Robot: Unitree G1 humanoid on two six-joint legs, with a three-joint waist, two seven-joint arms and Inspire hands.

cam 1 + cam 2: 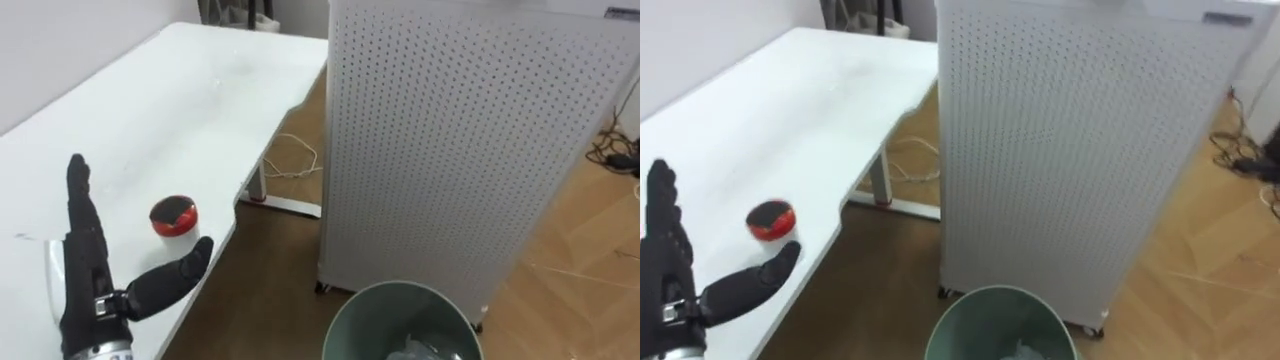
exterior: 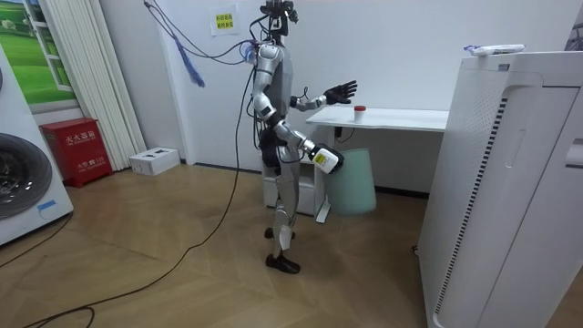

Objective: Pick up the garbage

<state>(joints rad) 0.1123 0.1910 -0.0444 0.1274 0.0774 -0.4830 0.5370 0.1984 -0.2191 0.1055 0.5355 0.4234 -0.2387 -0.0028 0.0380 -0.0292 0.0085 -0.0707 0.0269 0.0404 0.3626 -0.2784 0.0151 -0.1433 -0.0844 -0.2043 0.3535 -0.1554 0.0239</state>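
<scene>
Left robot hand (image 1: 88, 270) spread, empty; red garbage (image 1: 174, 215) at 1 o'clock on surface (image 1: 180, 90). Advance, close squarely round it.

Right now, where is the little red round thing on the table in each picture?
Left eye view: the red container is at lower left on the white table, just right of the open left hand.
Right eye view: the red container is at far lower left, near the table's edge.
Room view: the red container is a tiny red spot on the table, right of centre.
Shared landmark: the green bin beside the table.
</scene>
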